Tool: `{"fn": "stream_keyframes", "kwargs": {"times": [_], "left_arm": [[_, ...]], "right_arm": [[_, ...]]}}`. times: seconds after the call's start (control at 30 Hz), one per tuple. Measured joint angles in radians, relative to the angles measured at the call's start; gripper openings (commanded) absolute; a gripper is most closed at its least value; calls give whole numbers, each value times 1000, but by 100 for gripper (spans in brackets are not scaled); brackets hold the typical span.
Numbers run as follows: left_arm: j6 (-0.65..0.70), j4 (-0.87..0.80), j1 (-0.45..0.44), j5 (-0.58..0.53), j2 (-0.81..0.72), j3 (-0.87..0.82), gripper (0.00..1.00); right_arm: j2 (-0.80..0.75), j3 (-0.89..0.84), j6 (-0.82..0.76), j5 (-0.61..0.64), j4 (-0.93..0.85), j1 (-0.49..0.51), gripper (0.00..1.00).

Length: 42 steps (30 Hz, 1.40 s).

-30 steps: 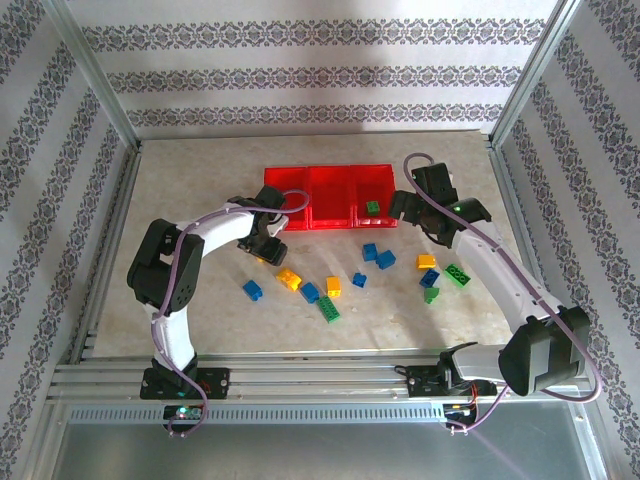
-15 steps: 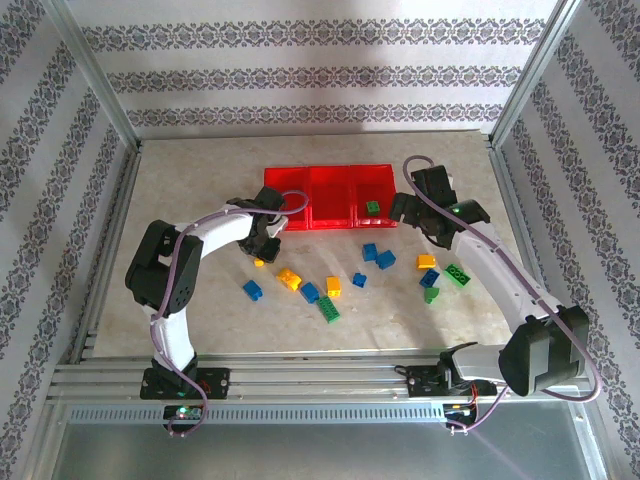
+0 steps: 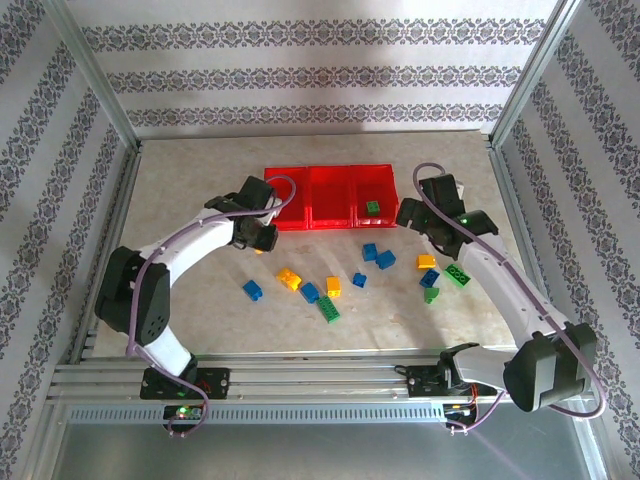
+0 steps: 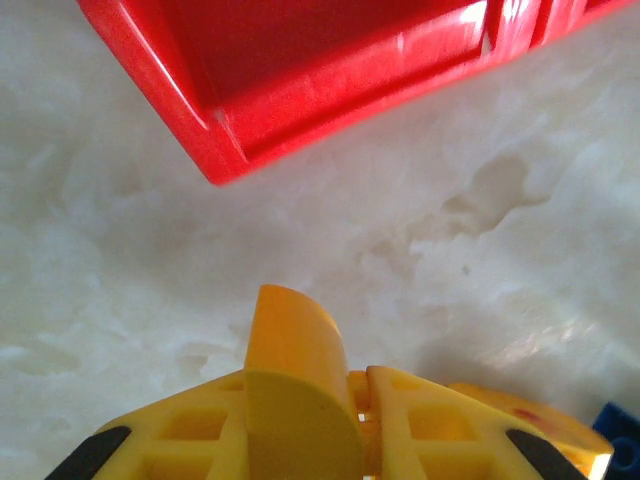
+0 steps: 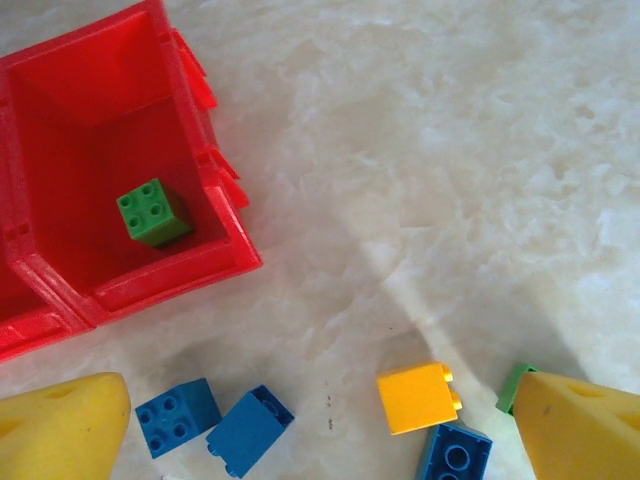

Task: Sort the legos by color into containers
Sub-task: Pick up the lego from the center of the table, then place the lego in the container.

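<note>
the left pincer [image 3: 262,238] is seen closed on a yellow brick, just off the near left corner of the bins [image 3: 330,200]. the right pincer [image 5: 315,415] is spread wide open above the worktop [image 3: 200,300], beside the right bin, where one green brick [image 5: 153,212] is lodged. the other legos [image 3: 333,286] — yellow, blue, green — are scattered on the worktop in front of the bins. two blue bricks [image 5: 178,417] and a yellow brick [image 5: 418,397] are framed between the open fingers.
</note>
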Motion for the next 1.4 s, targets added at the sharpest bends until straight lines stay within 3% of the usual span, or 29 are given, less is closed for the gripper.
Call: {"fn": "stream_keyframes", "kwargs": {"times": [0.23,0.67,1.1,1.23,1.4], "left_arm": [[-98,78,0,-35,31,106,13],[-157,163,0,-172,306,360,12],[-190,175,0,-247,441,461,14],[-200,181,0,-256,447,461,16],[-207,191,0,-264,451,461,25]], "right_arm": [[-55,-69,32,7,-2,-50,98],[-187,-198,91,8,-9,-149,98],[-173,-272,106,-15,-14,-203,98],[-145,-280,106,-45,2,-207,95],[-108,-285,106,-77,19,-214,93]]}}
